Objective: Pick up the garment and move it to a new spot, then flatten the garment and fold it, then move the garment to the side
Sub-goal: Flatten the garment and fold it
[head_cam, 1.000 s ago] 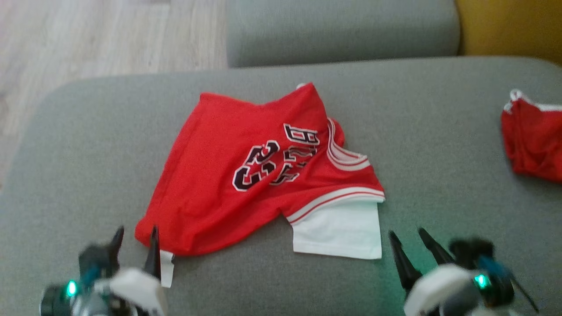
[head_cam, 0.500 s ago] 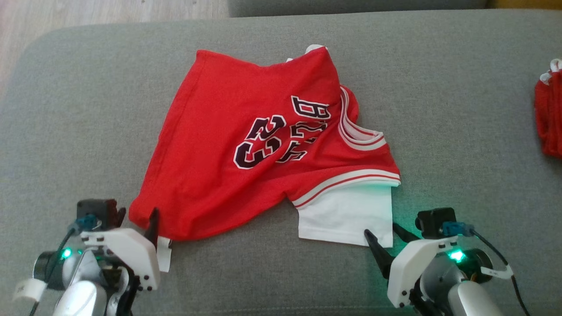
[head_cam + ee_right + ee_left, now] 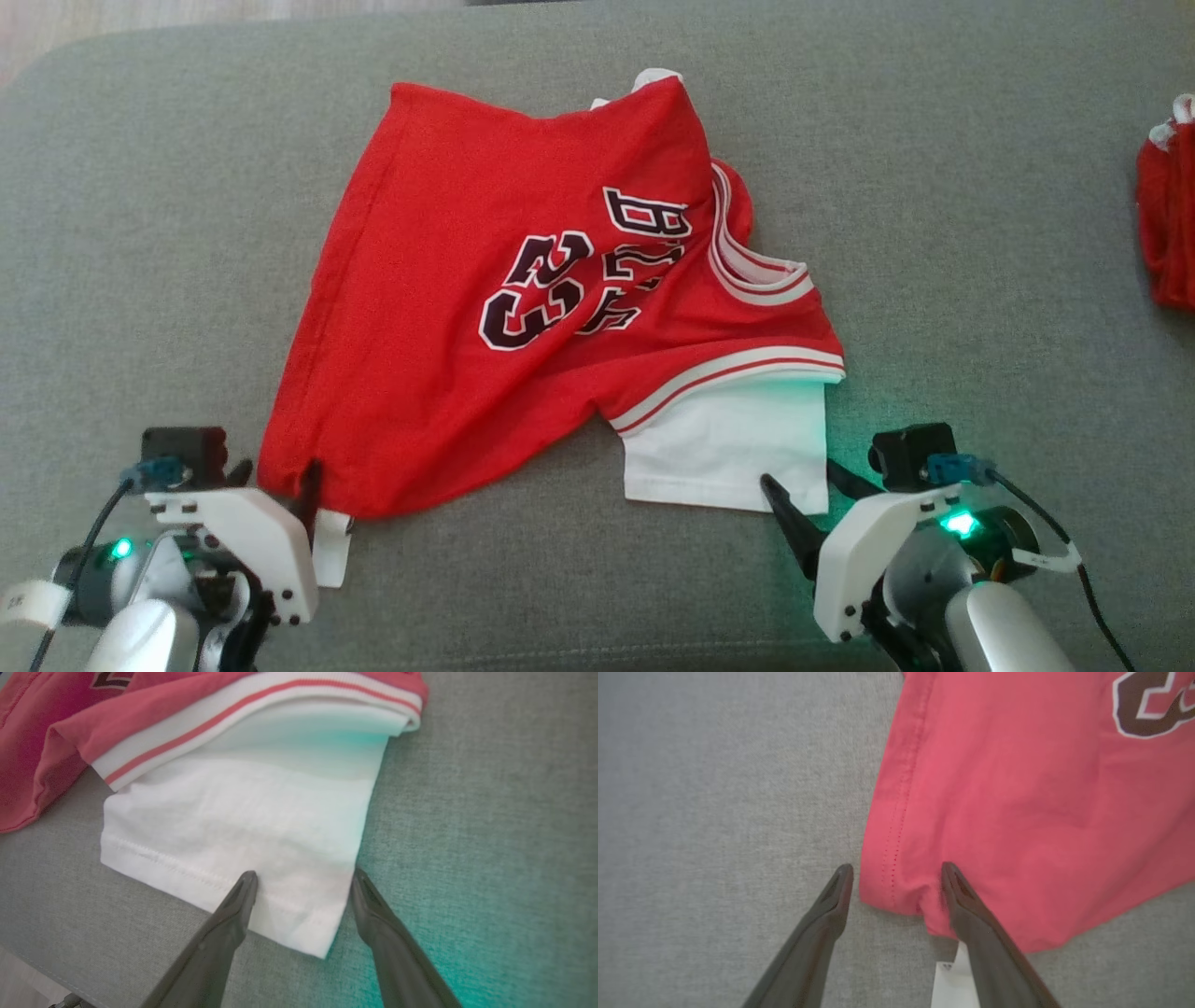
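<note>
The garment point(image 3: 448, 308) is a red jersey with a dark "23", lying crumpled on the grey cushion point(image 3: 980, 280). A white sleeve point(image 3: 728, 439) sticks out at its near right. My left gripper point(image 3: 277, 471) is open at the garment's near left hem corner. In the left wrist view the left gripper point(image 3: 896, 868) straddles that red corner point(image 3: 1017, 788), one finger on the cushion and one on the cloth. My right gripper point(image 3: 800, 474) is open at the sleeve's near right corner. In the right wrist view the right gripper point(image 3: 304, 873) spans the white sleeve point(image 3: 233, 826) corner.
A second red piece of clothing point(image 3: 1167, 224) lies at the cushion's far right edge. A white tag point(image 3: 331, 551) pokes out under the hem beside my left gripper. Wooden floor point(image 3: 140, 14) shows beyond the cushion's far left corner.
The head view has tilted down and closer. My right gripper has come down at the sleeve's corner. The left gripper stays at the hem corner. Both remain open.
</note>
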Controlling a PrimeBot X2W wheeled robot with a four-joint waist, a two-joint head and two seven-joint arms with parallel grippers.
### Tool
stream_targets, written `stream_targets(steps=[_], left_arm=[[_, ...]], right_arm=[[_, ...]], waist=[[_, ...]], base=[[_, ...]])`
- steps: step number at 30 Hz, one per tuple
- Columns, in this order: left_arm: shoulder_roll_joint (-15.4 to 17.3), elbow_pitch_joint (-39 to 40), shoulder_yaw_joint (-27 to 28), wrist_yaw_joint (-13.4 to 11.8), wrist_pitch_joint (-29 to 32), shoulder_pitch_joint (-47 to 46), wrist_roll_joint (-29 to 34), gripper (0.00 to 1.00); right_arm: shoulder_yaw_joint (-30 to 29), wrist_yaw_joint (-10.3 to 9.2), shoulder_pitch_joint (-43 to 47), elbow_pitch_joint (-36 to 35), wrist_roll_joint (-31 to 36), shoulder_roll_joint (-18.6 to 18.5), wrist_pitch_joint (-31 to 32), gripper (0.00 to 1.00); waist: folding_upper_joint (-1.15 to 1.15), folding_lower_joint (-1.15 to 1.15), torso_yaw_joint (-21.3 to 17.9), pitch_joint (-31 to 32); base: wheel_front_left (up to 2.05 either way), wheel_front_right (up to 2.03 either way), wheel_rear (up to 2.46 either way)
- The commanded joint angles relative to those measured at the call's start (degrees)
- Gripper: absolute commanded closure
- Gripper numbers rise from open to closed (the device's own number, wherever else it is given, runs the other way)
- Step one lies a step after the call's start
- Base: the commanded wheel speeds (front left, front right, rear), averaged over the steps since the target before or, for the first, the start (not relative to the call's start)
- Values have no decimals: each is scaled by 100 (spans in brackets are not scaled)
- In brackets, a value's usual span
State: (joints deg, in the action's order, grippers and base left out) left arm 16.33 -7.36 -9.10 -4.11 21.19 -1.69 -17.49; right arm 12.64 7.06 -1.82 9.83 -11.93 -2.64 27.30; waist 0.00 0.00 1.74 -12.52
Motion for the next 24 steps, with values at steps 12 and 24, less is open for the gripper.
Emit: stream_targets(steps=[12,24], left_arm=[[-120,144,58,423,285,-324,-636,100],[-460,2723,953,436,461,-70,-2307,100]], right_arm=[[239,43,-298,-82,-939,-23,-92,100],[-1459,43,-397,-2721,-3326,-23,-165,100]], waist=[[0,0,-76,39],[0,0,-179,718]], base=[[0,0,0],[0,0,0]])
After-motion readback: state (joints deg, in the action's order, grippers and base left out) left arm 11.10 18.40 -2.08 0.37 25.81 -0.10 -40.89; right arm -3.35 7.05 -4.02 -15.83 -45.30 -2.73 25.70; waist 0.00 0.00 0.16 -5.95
